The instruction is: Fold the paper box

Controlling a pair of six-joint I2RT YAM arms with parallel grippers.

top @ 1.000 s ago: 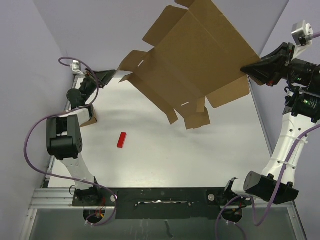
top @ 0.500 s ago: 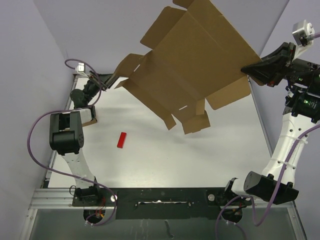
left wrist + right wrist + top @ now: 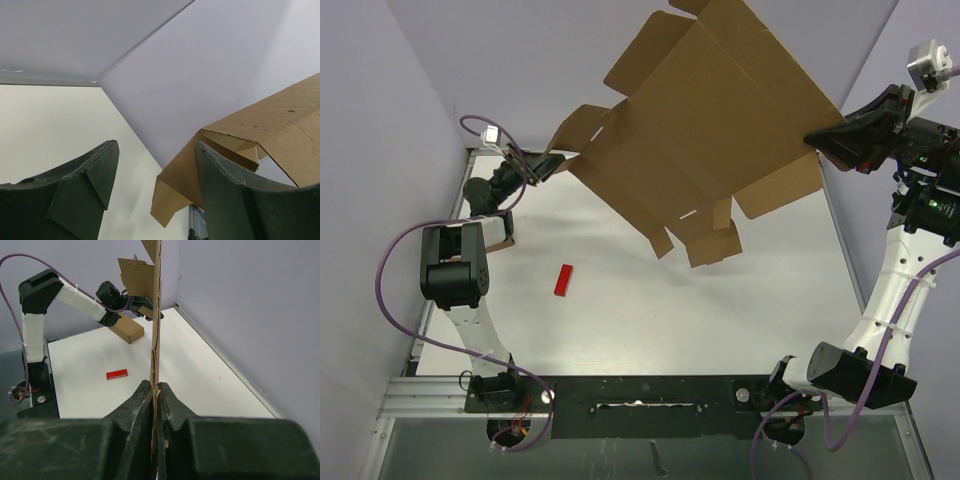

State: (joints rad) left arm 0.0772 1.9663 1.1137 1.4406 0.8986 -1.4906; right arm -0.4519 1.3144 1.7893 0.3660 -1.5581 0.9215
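**Box in the air, no fold made yet**

From the overhead camera, the paper box (image 3: 700, 130) is an opened-out sheet held up over the far half of the table (image 3: 720, 330), tilted, with its flaps hanging loose. The right gripper (image 3: 820, 138) has it by the right-hand edge and carries it alone. The left gripper (image 3: 545, 162) is at the far left corner, just beside the sheet's leftmost flap. A red block (image 3: 564, 280) lies on the table on the left, well apart from the sheet. A small box (image 3: 498, 237) sits by the left edge, partly behind the left arm.

In the left wrist camera, the fingers (image 3: 90, 180) stand fairly wide with nothing clamped between them. A corner of the brown flap shows past the right-hand finger, against the wall (image 3: 210, 75). From this angle I cannot tell whether the flap touches that finger or hangs just beyond it.

In the right wrist camera, the jaws are pinched tight on the cardboard, which I see edge-on, rising straight up from the fingertips. Far across the table are the red block, the small box and the left arm reaching toward the far flap.

My reading is that the task is at its start. The sheet is lifted and presented, but no panel is creased upright and no flap is tucked. The left gripper has yet to take a flap, and all the folding is left to do.
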